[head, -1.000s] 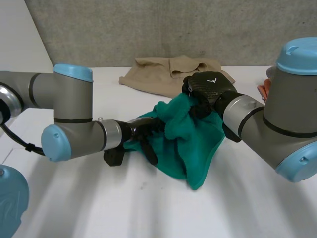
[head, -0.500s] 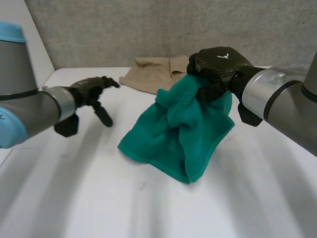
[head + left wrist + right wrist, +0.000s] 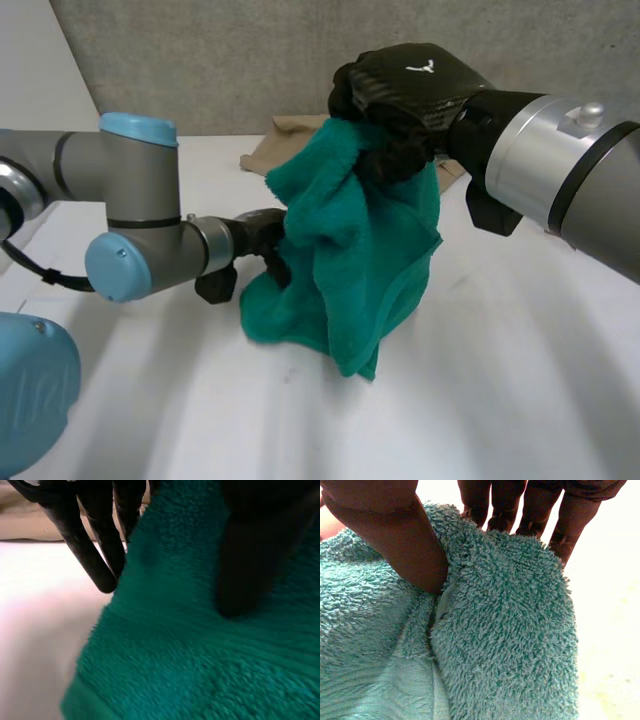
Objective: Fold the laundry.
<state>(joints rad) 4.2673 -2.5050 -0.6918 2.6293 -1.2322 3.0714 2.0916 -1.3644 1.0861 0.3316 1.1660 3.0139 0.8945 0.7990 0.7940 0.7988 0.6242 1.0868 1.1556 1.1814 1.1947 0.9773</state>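
Over on the left, the left hand [image 3: 258, 238] is sitting low against the side edge of the green towel [image 3: 350, 240]. Its fingers [image 3: 95, 545] are running straight just off the cloth while the thumb is resting on the pile, so it is looking open, with nothing pinched. In the middle, the towel is hanging bunched and twisted, and only its lowest folds are touching the bench [image 3: 500, 380]. The beige garment [image 3: 285, 140] is lying behind it at the back. Up on the right, the right hand [image 3: 400, 90] is holding the towel's top high, thumb and fingers [image 3: 535, 505] clamping a thick fold between them. Here's the risk as I'm reading it: the left hand may be closing on a doubled layer instead of a true corner. Then the towel would be spreading crooked and the fold would be coming out skewed. The right hand's bite is also looking like a bunch of cloth, so a sideways tug could be dragging it loose and dropping the towel in a heap.
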